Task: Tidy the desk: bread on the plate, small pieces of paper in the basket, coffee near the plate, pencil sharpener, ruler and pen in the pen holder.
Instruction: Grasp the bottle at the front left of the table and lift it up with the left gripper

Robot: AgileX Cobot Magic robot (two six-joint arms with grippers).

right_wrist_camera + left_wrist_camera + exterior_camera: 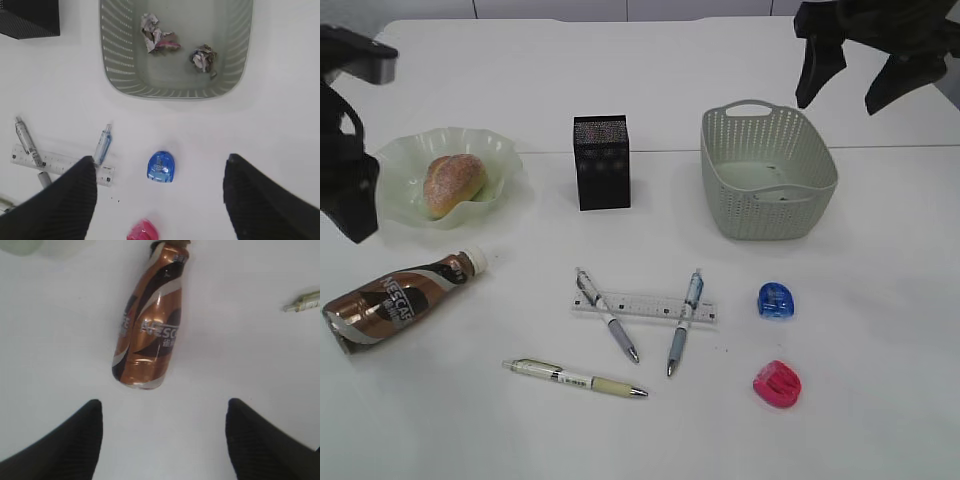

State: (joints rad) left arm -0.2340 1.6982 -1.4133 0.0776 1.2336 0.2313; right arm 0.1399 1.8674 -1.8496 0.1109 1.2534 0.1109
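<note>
The bread (453, 184) lies on the green plate (400, 165). On its side in front of the plate lies the coffee (400, 300) (150, 330). My left gripper (162, 407) hangs open above the desk just short of the bottle's base. Two small pieces of paper (155, 35) (203, 57) rest inside the basket (770, 215) (120, 55). High over the desk in front of the basket my right gripper (840, 100) (160, 159) is open and empty. The ruler (645, 305) (60, 162), three pens (607, 313) (685, 320) (575, 378) and a blue pencil sharpener (775, 299) (161, 166) lie on the desk. The pen holder (601, 162) stands upright.
A pink sharpener (777, 384) (142, 231) lies near the front right. Two of the pens cross over the ruler. The pen holder stands between plate and basket at the back.
</note>
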